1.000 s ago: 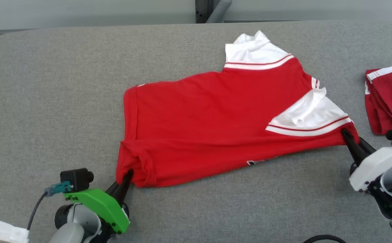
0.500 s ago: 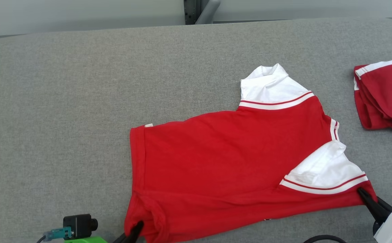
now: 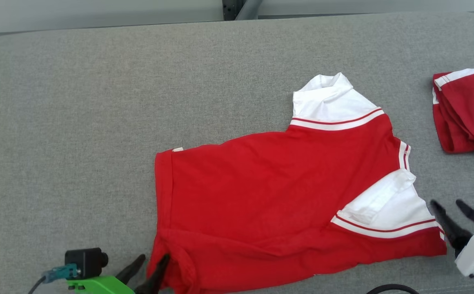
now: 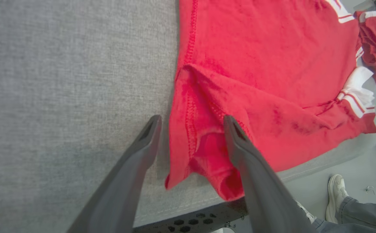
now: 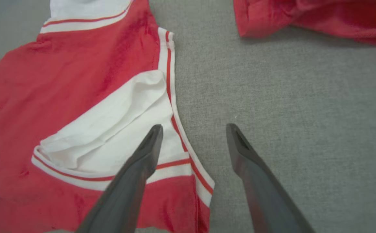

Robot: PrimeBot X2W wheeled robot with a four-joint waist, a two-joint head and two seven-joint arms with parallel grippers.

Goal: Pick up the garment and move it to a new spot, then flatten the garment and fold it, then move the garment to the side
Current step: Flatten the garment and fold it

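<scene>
While both claws stand apart, the red polo shirt (image 3: 277, 192) lies unheld on the grey padded table (image 3: 77, 122).
From the left: my left gripper (image 3: 154, 257) straddles the shirt's bunched hem corner, fingers spread with cloth between them but nothing pinched. In the left wrist view that corner is rolled over on itself, close to the table's front edge. The body lies fairly flat across the middle, one white sleeve on the far side, the other creased at the near right. My right gripper (image 3: 446, 202) hovers wide open at that sleeve's striped edge, one finger above cloth and one above bare table. To flatten it well I'd pinch each near corner cleanly and draw outward evenly, staying clear of the second red garment (image 3: 465, 110) at far right.
</scene>
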